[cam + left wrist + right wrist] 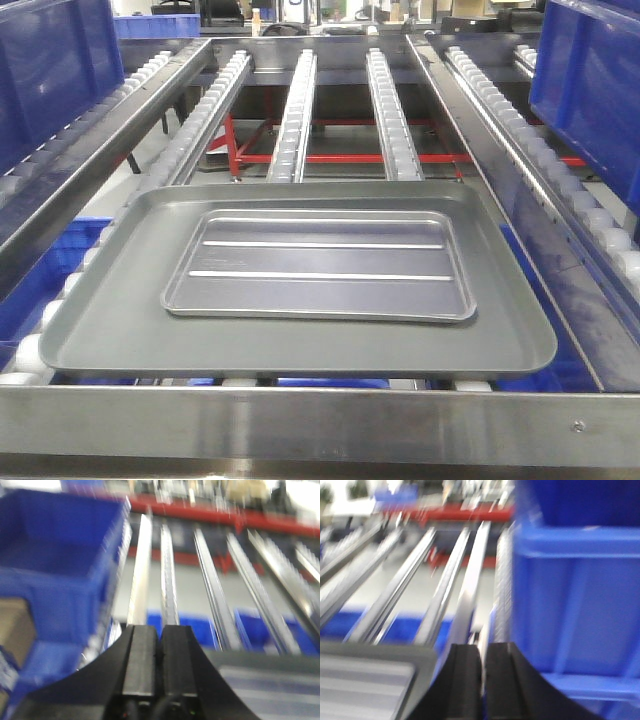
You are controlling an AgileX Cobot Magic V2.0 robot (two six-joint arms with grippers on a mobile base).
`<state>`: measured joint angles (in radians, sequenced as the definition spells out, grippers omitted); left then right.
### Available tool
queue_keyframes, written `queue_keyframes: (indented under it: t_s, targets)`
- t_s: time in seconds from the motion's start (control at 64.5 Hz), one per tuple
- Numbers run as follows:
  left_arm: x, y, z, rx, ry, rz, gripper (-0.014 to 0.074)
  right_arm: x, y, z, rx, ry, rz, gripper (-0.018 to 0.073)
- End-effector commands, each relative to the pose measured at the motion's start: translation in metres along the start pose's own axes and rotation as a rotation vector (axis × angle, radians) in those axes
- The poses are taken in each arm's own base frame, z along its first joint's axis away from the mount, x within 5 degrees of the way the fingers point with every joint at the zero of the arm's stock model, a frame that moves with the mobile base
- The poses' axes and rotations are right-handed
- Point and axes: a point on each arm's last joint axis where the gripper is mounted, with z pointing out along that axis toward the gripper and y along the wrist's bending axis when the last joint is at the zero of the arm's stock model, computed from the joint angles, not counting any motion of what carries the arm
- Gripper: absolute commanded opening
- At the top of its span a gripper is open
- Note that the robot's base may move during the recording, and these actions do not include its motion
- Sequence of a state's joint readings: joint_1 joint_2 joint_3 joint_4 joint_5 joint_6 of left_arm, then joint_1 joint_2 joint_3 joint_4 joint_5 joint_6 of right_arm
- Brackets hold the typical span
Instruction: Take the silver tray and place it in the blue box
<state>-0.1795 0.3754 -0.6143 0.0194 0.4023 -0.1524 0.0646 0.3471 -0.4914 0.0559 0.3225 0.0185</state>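
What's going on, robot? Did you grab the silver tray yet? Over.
Left tool, right tool shut, empty. Silver tray not grabbed, flat inside bigger grey tray. Nothing on top. Blue box beside right tool.

both wrist views smearing pretty badly, blue box [55, 555] running off the left edge, blue crate [575, 580] spilling past the right edge, silver tray [365, 687] showing just a fuzzy corner, left hand [161, 647] and right hand [483, 652] getting chopped by the bottom edge

Steel roller rails [295, 120] run over a red frame [330, 158] (pale grey floor [190, 587] beneath).
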Motion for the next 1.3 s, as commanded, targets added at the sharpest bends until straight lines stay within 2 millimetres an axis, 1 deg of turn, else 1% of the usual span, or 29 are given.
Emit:
queue_keyframes:
  t_s: [0.0,0.077,0.108,0.139,0.201,0.217,0.263,0.341,0.403,0.48,0.558,0.666,0.713,0.759,0.852,0.945,1.023,1.131,1.286]
  targets:
    - [-0.019,-0.008,0.023,0.056,0.017,0.019,0.0106,-0.023,0.008,0.018,-0.064,0.008,-0.003,0.0381]
    - [-0.019,-0.018,0.047,0.112,0.092,0.028,0.0236,-0.028,0.019,0.037,-0.148,0.082,-0.015,0.0454]
    - [-0.018,-0.022,0.054,0.133,0.114,0.033,0.0274,-0.028,0.025,0.045,-0.179,0.110,-0.022,0.0466]
    - [-0.015,-0.029,0.067,0.166,0.161,0.042,0.0298,-0.031,0.034,0.053,-0.231,0.131,-0.031,0.0470]
    - [-0.012,-0.043,0.083,0.222,0.219,0.058,0.0304,-0.031,0.051,0.069,-0.306,0.178,-0.048,0.0469]
    - [-0.009,-0.050,0.090,0.248,0.246,0.066,0.0304,-0.032,0.058,0.073,-0.338,0.187,-0.055,0.0469]
    - [-0.008,-0.064,0.099,0.303,0.274,0.081,0.0304,-0.030,0.072,0.084,-0.387,0.211,-0.068,0.0469]
    - [-0.002,-0.085,0.116,0.370,0.313,0.098,0.0304,-0.024,0.089,0.101,-0.433,0.258,-0.087,0.0469]
    - [0.002,-0.100,0.127,0.407,0.356,0.084,0.0305,-0.019,0.099,0.115,-0.440,0.318,-0.085,0.0469]
    - [0.003,-0.110,0.141,0.408,0.433,0.058,0.0305,-0.014,0.107,0.130,-0.432,0.424,-0.055,0.0469]
    - [0.005,-0.115,0.157,0.379,0.540,0.074,0.0305,-0.007,0.115,0.147,-0.415,0.528,-0.049,0.0469]
    - [0.010,-0.117,0.184,0.319,0.687,0.090,0.0305,-0.001,0.120,0.170,-0.355,0.648,0.017,0.0469]
    - [0.017,-0.117,0.197,0.288,0.756,0.086,0.0305,0.002,0.119,0.181,-0.312,0.701,0.056,0.0468]
    - [0.021,-0.119,0.208,0.266,0.792,0.077,0.0305,0.004,0.116,0.189,-0.276,0.746,0.064,0.0468]
    - [0.036,-0.124,0.232,0.211,0.862,0.072,0.0305,0.008,0.110,0.209,-0.180,0.826,0.100,0.0468]
    - [0.046,-0.128,0.249,0.173,0.908,0.064,0.0305,0.015,0.108,0.226,-0.091,0.879,0.110,0.0468]
    - [0.055,-0.131,0.260,0.148,0.937,0.038,0.0305,0.019,0.107,0.237,-0.026,0.891,0.103,0.0468]
    - [0.061,-0.136,0.273,0.138,0.951,0.027,0.0305,0.027,0.110,0.249,0.040,0.905,0.080,0.0468]
    - [0.070,-0.138,0.285,0.129,0.964,0.044,0.0304,0.039,0.116,0.261,0.065,0.919,0.113,0.0468]
